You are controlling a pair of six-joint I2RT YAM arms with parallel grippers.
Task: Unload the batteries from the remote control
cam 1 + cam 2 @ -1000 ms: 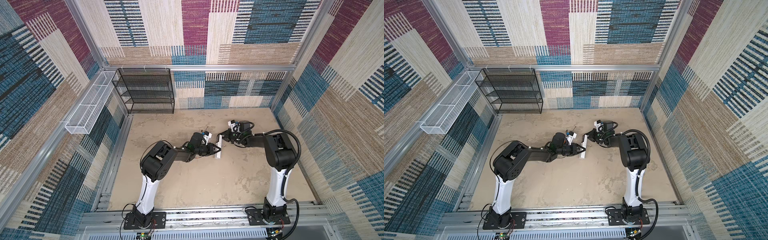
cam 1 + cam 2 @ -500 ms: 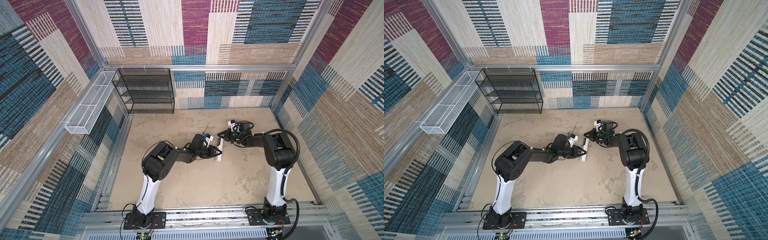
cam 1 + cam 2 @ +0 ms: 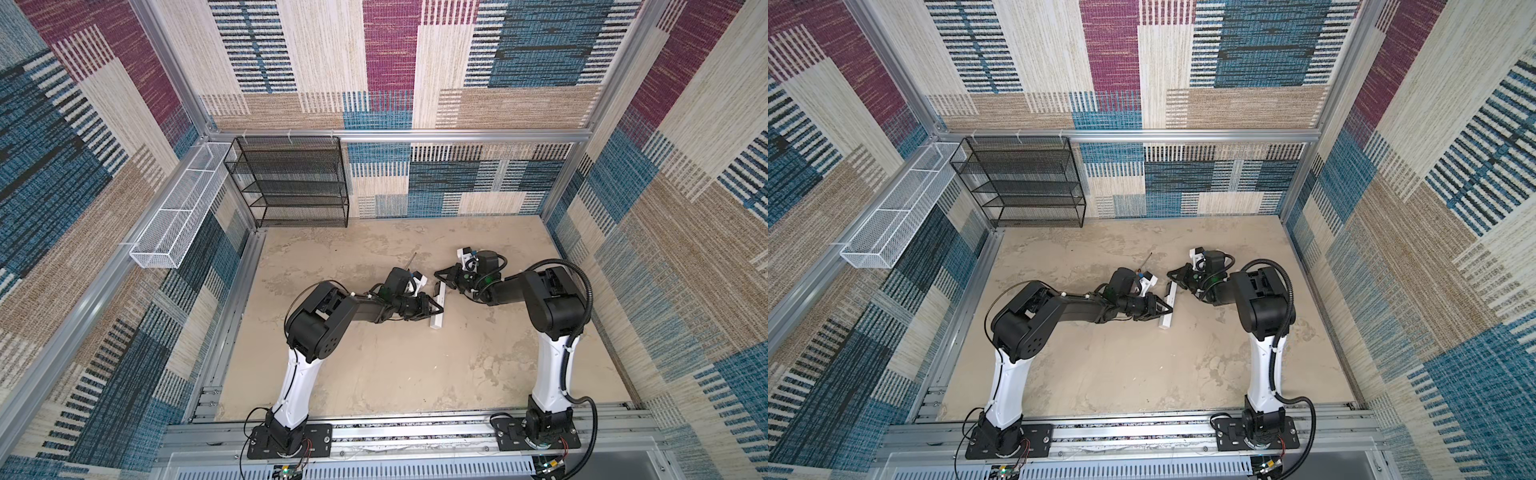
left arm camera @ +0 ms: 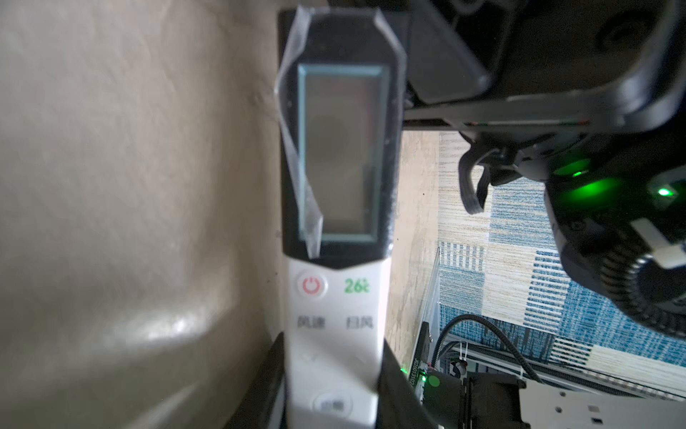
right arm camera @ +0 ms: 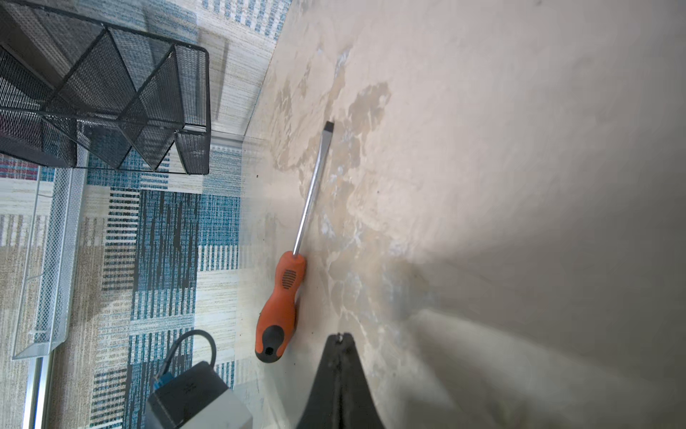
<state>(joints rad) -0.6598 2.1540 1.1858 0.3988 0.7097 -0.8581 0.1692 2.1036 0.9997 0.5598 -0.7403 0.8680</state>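
Step in hand, as I read it: bracing the remote control (image 4: 334,260) so its back can be got at. No battery work has started.

Left hand (image 4: 332,341) pinches the remote across its width at the button end, one finger on each long side. The remote looks tipped onto a long edge, face toward the left wrist camera and back turned away. Can't tell if the lower edge touches the bench (image 5: 482,148).

Right hand (image 5: 339,345) has its jaws pressed together and holds nothing. In the top views it sits just beside the remote's screen end.

Batteries: not visible in any view. Judged not yet out, inside the remote behind a back cover that no camera shows.

Screwdriver (image 5: 282,297), orange and black handle, flat tip, lies on the bench near the remote's screen end, apart from it and untouched.

Next move probably calls for the right hand to work the back cover off, by fingertip or with the screwdriver, while the left pinch holds firm. Slip risk: smooth plastic, narrow grip.

Remote look:
- slim white body with a black upper part
- grey blank screen with clear film (image 4: 297,148) peeling off one side
- red power button and a green "26" mark
- labels blurred
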